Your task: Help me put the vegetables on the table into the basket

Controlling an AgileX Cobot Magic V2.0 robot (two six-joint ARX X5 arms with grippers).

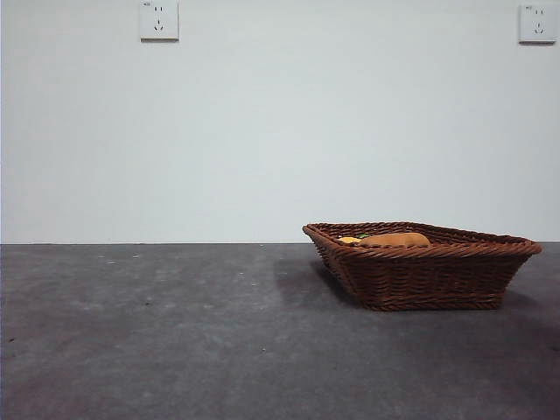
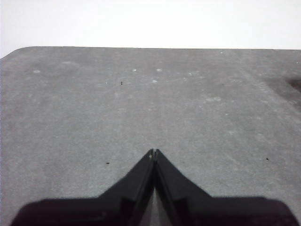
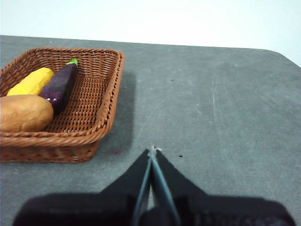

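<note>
The brown wicker basket stands on the dark grey table at the right. It holds all three vegetables: the tan potato, the dark-purple eggplant and the yellow vegetable. In the front view only the potato's top and a bit of the yellow vegetable show above the rim. My right gripper is shut and empty above bare table beside the basket. My left gripper is shut and empty over bare table. Neither arm shows in the front view.
A white wall stands behind the table with two sockets high up. The table's far edge and rounded corners show in both wrist views.
</note>
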